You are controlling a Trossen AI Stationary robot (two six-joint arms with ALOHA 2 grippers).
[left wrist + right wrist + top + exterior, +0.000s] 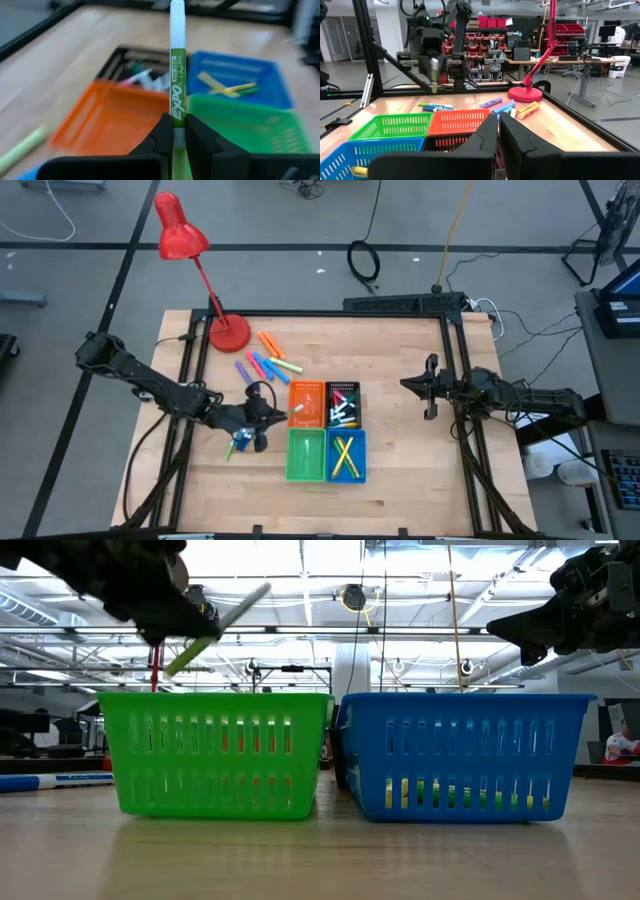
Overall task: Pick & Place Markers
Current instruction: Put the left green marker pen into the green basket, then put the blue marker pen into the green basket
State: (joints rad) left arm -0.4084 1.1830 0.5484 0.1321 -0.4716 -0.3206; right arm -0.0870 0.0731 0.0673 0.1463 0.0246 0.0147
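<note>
Left gripper (175, 142) clamped on white green-capped Expo marker (177, 75), long axis sticking forward; green slatted plastic bin (305, 455) at 3 o'clock, close. Right gripper (428, 386) shut empty, well apart.

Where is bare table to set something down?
Bare wood lies between the four bins and the right gripper, and along the near edge below the bins. Crowded: loose markers by the lamp base, around the left gripper.

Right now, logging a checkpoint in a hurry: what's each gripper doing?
Left gripper: closed on a white Expo marker with a green label.
Right gripper: closed, holding nothing.
</note>
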